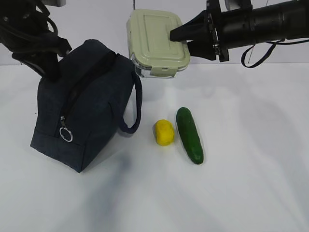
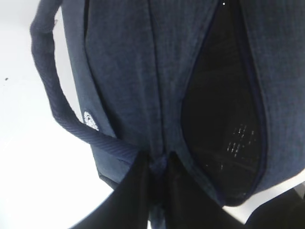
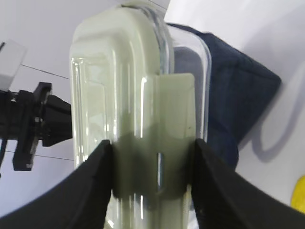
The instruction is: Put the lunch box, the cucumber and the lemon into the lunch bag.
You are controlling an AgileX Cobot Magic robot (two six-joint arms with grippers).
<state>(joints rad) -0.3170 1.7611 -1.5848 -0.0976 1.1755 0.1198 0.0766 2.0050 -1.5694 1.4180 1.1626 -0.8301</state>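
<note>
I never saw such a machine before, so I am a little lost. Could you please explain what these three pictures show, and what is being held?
It is a robot with two arms. One picture looks at the table from the front; the other two come from a camera on each wrist. The right hand holds a clear lunch box with a pale green lid in the air. The left hand pinches the fabric of the dark navy lunch bag beside its open zipper. A lemon and a cucumber lie on the table beside the bag.

The lunch bag's (image 2: 128, 86) interior is too dark to read. The lemon (image 3: 299, 195) is cropped at the right wrist view's edge. The left claw is visible at the top of the lunch bag in the exterior view.
</note>
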